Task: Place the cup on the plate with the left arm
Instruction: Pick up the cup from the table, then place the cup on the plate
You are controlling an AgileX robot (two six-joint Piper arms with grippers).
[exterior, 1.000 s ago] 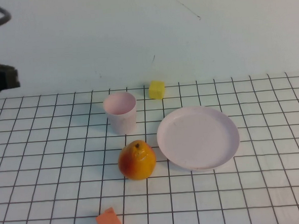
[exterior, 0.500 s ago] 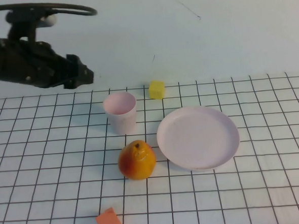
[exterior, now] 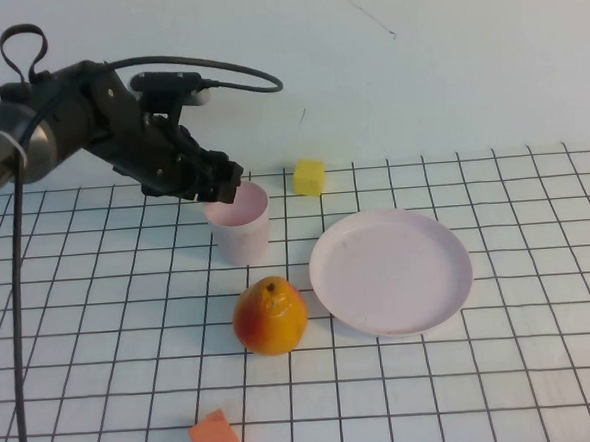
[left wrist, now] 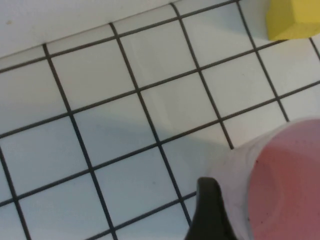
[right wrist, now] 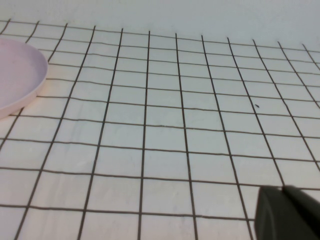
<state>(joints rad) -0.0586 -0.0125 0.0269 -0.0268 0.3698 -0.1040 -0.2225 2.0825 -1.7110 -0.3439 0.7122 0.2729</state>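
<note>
The pale pink cup [exterior: 239, 229] stands upright on the gridded table, left of the pale pink plate [exterior: 390, 271]. My left gripper [exterior: 223, 183] hangs at the cup's far left rim, open. In the left wrist view one black finger [left wrist: 210, 212] sits just outside the cup's wall [left wrist: 285, 185]; the other finger is out of frame. The plate is empty, and its edge shows in the right wrist view [right wrist: 17, 75]. My right gripper [right wrist: 283, 190] is out of the high view, low over bare table right of the plate, with its fingers together.
A pear [exterior: 270, 316] stands just in front of the cup, close to the plate's left edge. A yellow cube [exterior: 309, 176] lies behind, between cup and plate. An orange cube [exterior: 215, 439] lies at the front edge. A white wall rises behind the table.
My left arm has swung in from the far left and come down to the cup's rim. The cup, plate and pear have not moved.
</note>
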